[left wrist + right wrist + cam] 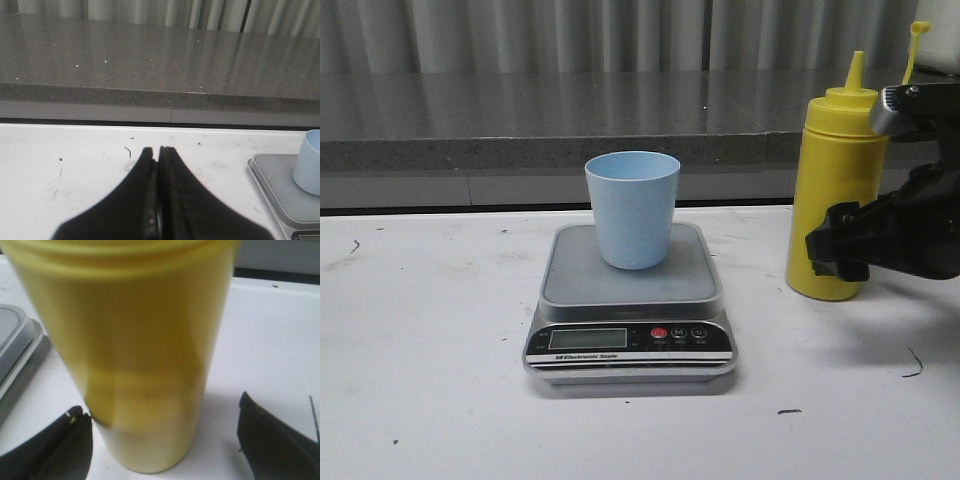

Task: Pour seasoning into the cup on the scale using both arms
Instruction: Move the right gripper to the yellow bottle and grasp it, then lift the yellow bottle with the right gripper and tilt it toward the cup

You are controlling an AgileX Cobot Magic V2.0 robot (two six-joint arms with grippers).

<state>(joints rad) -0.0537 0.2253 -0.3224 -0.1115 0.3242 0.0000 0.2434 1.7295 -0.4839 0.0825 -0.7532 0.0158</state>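
The tall yellow plastic squeeze bottle (145, 355) stands upright on the desk between the right tool's (165, 440) spread jaws, ungrasped; soft-walled and probably light, it is best gripped gently mid-body.

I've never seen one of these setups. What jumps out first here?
The pale blue cup standing upright on the silver scale in the middle of the white table. To its right stands a tall yellow seasoning bottle, with the right gripper open around its lower half, fingers apart on either side. The left gripper is shut, away from everything.
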